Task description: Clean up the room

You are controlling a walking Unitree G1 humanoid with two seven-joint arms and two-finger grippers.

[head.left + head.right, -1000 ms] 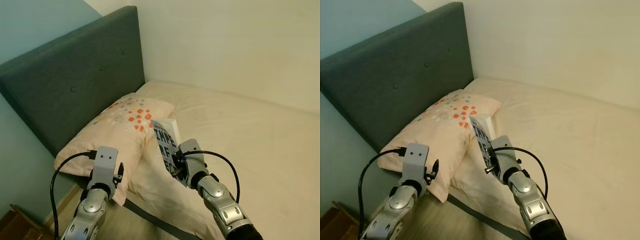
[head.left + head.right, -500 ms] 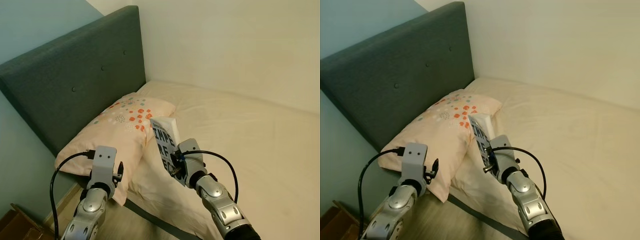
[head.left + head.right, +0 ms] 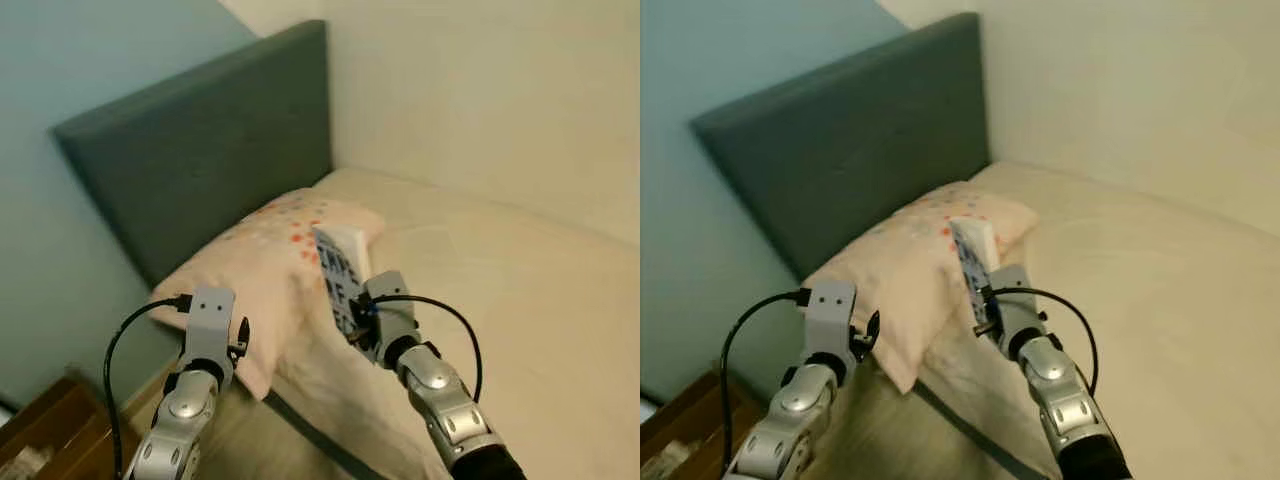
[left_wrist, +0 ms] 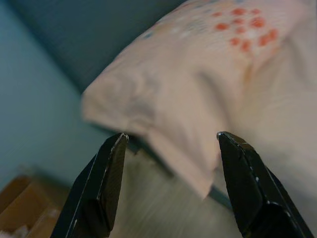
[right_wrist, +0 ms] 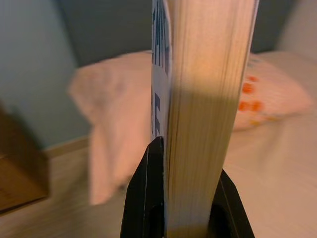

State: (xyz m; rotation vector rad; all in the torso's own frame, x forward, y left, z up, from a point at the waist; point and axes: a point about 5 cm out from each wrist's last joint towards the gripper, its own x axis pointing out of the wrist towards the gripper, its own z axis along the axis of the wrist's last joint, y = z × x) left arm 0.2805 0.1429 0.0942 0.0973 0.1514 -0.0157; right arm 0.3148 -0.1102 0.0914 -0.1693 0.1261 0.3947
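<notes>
I hold a book (image 3: pixel 342 278) upright in my right gripper (image 5: pixel 184 198), its two black fingers (image 5: pixel 148 198) clamped on the lower edge of the volume, one finger on the printed cover and the other on the far side of the page block. The white cover carries large dark block letters; the cream page edges face the right wrist camera. The book is lifted above the bed (image 3: pixel 520 300), over the near edge of the mattress and just beside the pillow (image 3: pixel 262 262), not lying on either.

The pillow is pale pink with a scatter of orange and grey spots, and it lies at the head of the bed against the dark grey-blue padded headboard (image 3: pixel 210 150), one corner hanging over the bed's near edge. The cream sheet runs from the pillow toward the far corner, where the bed meets a pale wall (image 3: pixel 480 90).

My left gripper (image 4: pixel 171 183) is raised beside the near edge of the bed, by the pillow's overhanging corner, with its fingers (image 4: pixel 101 188) spread wide and nothing between them. Black cable loops along both silver arms.

A blue-green wall (image 3: pixel 60 120) stands beside the headboard, wood-look floor (image 3: pixel 890 440) shows below the bed's edge, and a brown wooden piece (image 3: pixel 40 430) sits low at my left, too blurred to name.
</notes>
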